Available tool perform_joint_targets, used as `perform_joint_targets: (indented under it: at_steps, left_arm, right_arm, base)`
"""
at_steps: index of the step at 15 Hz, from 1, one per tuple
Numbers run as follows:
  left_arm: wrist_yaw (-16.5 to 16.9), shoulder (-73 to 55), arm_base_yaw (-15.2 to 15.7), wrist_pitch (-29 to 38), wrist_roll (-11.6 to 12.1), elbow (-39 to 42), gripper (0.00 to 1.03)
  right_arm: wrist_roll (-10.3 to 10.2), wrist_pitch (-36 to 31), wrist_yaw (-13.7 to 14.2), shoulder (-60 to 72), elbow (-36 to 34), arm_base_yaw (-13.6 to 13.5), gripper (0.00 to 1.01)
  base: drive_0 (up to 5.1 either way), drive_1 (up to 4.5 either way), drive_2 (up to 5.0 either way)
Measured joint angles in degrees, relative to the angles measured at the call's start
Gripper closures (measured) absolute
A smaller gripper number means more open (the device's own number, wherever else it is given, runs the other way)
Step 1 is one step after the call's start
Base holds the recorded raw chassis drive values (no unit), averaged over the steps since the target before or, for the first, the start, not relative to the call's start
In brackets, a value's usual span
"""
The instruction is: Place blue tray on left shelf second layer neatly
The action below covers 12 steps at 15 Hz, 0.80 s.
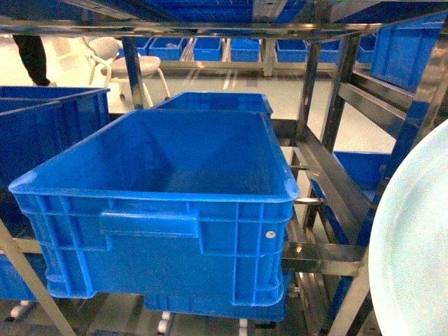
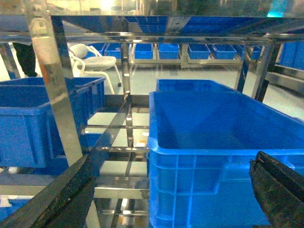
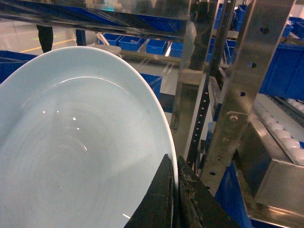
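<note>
Where steel rack (image 1: 329, 168) meets pale floor (image 1: 231, 87), blue crates (image 1: 175, 203).

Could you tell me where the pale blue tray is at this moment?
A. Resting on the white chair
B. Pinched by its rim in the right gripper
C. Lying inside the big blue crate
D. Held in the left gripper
B. The right wrist view shows the right gripper closed on the rim of the tray; the left gripper is open and holds nothing.
</note>
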State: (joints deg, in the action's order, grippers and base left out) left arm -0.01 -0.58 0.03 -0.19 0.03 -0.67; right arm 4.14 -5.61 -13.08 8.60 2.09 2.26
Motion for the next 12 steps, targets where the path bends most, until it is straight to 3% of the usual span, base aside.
perform_joint_targets:
  at_steps: [9, 12]
  left_arm:
    - [-0.02, 0.0, 0.0, -0.04, 0.0, 0.0, 0.05]
    - [-0.39, 0.0, -0.09, -0.22, -0.02, 0.0, 0.05]
  right_arm:
    - [0.0, -0.17, -0.02, -0.04, 0.0, 0.0, 0.99]
    - [0.0, -0.42, -0.46, 0.02, 0.0, 0.0, 0.99]
  base:
    - [-5.0, 2.5, 2.5]
    - [0.0, 0.0, 0.0]
